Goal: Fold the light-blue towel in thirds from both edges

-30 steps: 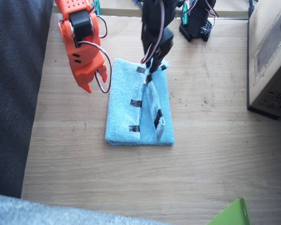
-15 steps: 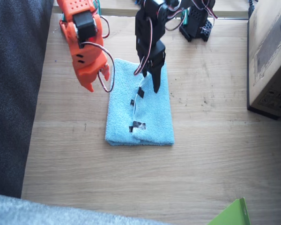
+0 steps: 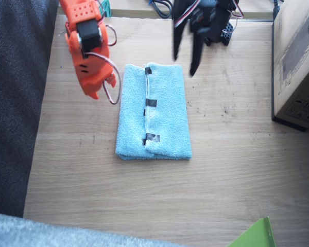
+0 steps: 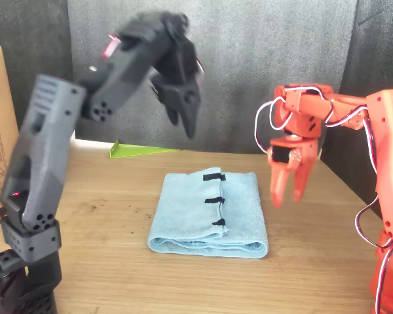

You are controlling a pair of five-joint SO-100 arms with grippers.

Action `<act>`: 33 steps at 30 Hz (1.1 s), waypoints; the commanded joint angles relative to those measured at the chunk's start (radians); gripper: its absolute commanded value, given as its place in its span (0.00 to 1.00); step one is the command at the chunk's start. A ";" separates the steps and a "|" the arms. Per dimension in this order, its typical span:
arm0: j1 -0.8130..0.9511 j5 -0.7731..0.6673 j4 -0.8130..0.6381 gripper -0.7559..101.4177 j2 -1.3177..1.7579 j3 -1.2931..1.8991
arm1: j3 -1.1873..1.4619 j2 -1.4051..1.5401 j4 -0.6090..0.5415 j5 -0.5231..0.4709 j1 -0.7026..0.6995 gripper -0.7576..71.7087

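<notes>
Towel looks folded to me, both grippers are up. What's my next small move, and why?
Probably just retract both arms. The light-blue towel lies flat in thirds, its taped edge on top; the left gripper and right gripper both hang open and empty above it.

The light-blue towel (image 3: 154,112) lies flat on the wooden table (image 3: 237,170), folded into a narrow, layered rectangle. One short edge (image 3: 147,105) lies on top, running lengthwise left of the towel's middle, marked by three small black tape strips. In the front view the towel (image 4: 209,212) shows rounded stacked folds at its near end.
</notes>
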 commanded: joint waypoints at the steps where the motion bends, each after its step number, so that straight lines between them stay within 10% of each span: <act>1: 0.172 -0.069 -0.138 0.01 0.181 0.295 | 0.098 0.204 -0.071 0.021 -0.049 0.01; 7: 0.476 -0.144 -0.649 0.01 0.709 1.089 | 0.557 0.660 -0.301 0.005 -0.121 0.01; 15: 0.664 -0.201 -0.923 0.01 1.198 1.746 | 1.135 1.085 -0.595 -0.038 -0.267 0.01; 33: 0.673 -0.284 -0.845 0.05 2.003 2.287 | 1.606 1.595 -0.753 0.114 -0.377 0.01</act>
